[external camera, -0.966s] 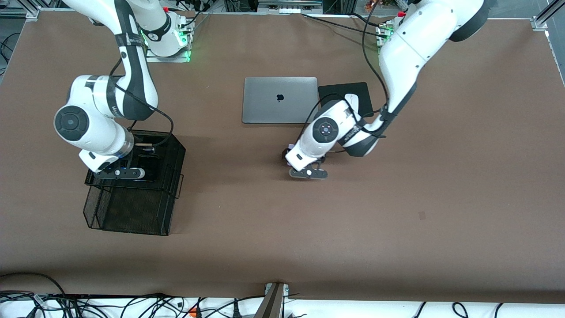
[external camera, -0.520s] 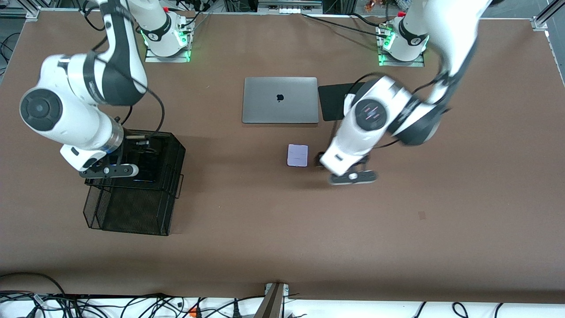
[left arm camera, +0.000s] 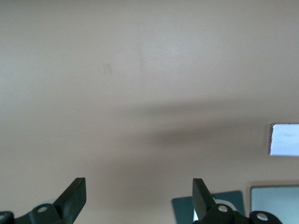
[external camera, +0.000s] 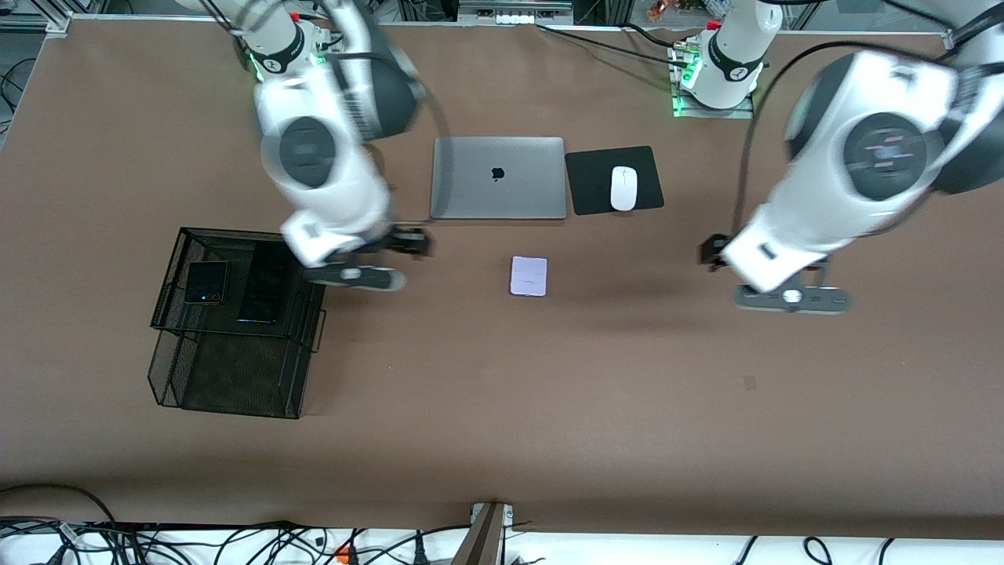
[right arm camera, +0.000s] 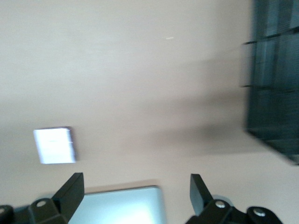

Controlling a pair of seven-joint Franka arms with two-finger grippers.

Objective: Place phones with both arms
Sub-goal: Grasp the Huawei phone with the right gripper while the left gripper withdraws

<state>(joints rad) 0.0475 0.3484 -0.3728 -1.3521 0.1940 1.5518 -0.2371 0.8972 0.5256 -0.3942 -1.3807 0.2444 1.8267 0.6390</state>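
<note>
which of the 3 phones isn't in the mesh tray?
The white/pale-lilac folded phone: it lies on the bare table, nearer the front camera than the laptop. The squarish black phone and the long black slab lie in the black mesh tray.

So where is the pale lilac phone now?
The pale lilac phone lies flat on the bare table, nearer to the front camera than the laptop.

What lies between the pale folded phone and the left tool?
Nothing: the front view shows only bare table between the pale folded phone and the open left tool.

Pale-lilac phone (external camera: 528, 276), black mesh basket (external camera: 235, 369)
</note>
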